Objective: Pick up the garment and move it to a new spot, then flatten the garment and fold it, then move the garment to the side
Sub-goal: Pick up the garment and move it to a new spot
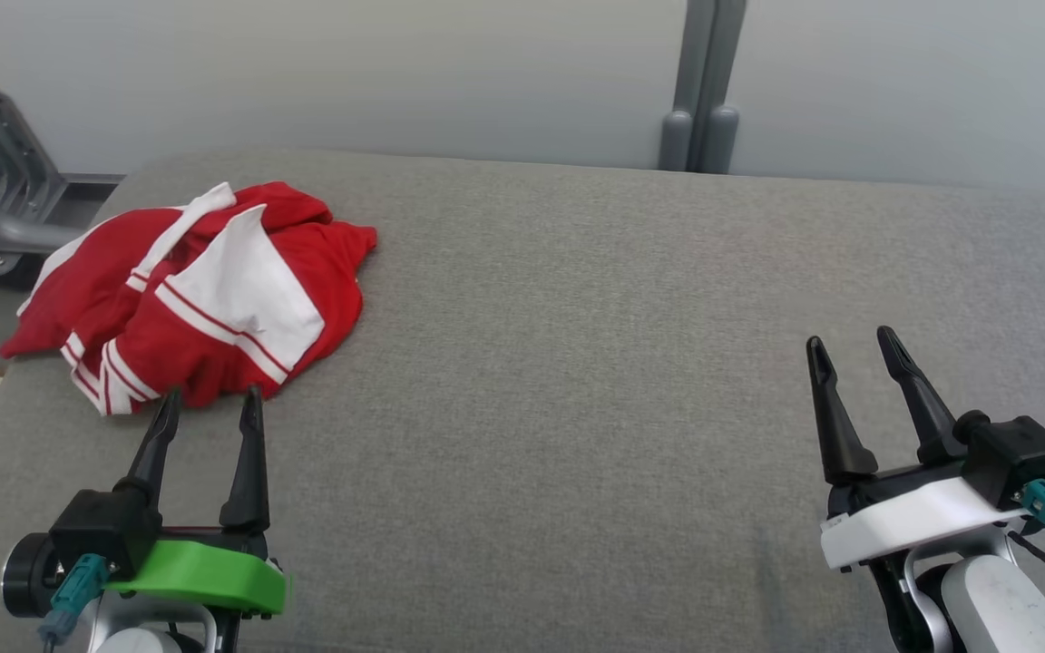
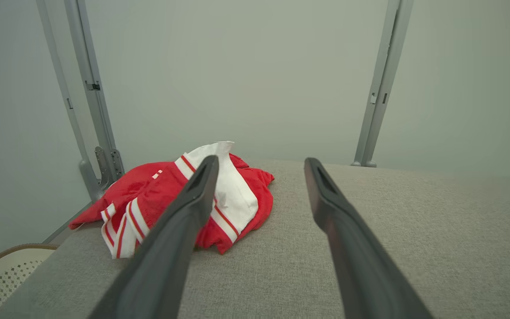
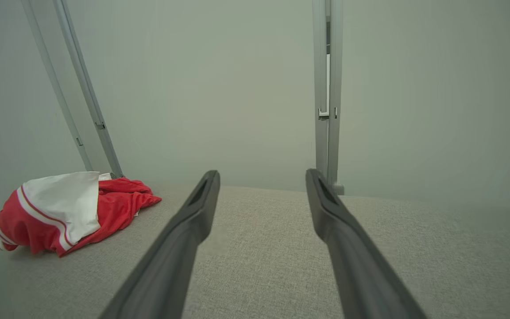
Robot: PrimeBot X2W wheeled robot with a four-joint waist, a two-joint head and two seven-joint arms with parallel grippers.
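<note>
Over grey cushion (image 1: 577,363), your left gripper (image 1: 207,406) and right gripper (image 1: 851,345) both spread, empty; garment (image 1: 205,290) crumpled just beyond left fingertips.

Even, diffuse light, moderately bright and flat across all views. Head view is sharp: weave of the grey surface (image 1: 577,381) resolves. Soft thin shadow under the garment (image 1: 205,290) at the surface's far left corner. Wrist views have a hazy greenish cast, wide-angle bowing leans the frame posts (image 2: 90,102) near the edges, fingers (image 2: 171,248) go soft toward the bottom.
</note>
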